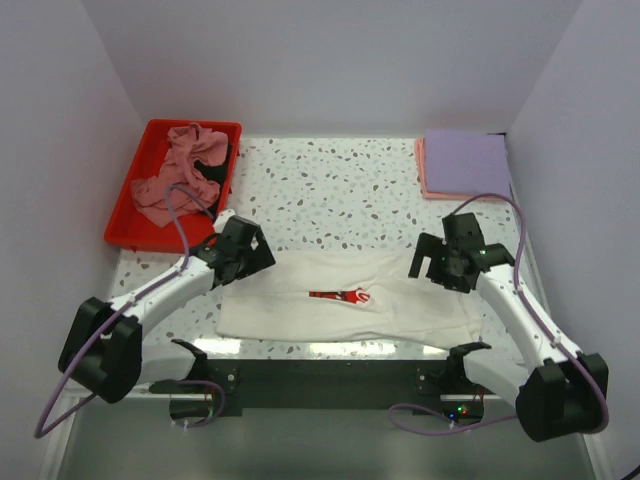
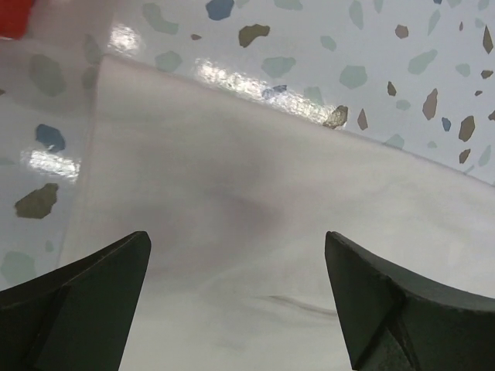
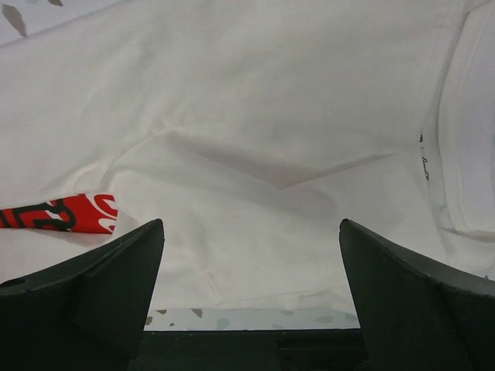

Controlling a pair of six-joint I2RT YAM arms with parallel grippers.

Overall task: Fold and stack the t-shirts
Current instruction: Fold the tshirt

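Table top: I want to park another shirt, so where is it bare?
Bare: the speckled table between the red tray and the folded stack, beyond the white t-shirt. Crowded: the near strip, where the left hand and right hand hover open over that shirt.

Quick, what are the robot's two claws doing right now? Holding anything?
Left gripper: open, holding nothing, over the white cloth t-shirt with red print.
Right gripper: open, empty, over the same t-shirt.

Red print (image 1: pixel 340 296) on white tee (image 1: pixel 290 315): mostly under fold, txt illegible from top cam
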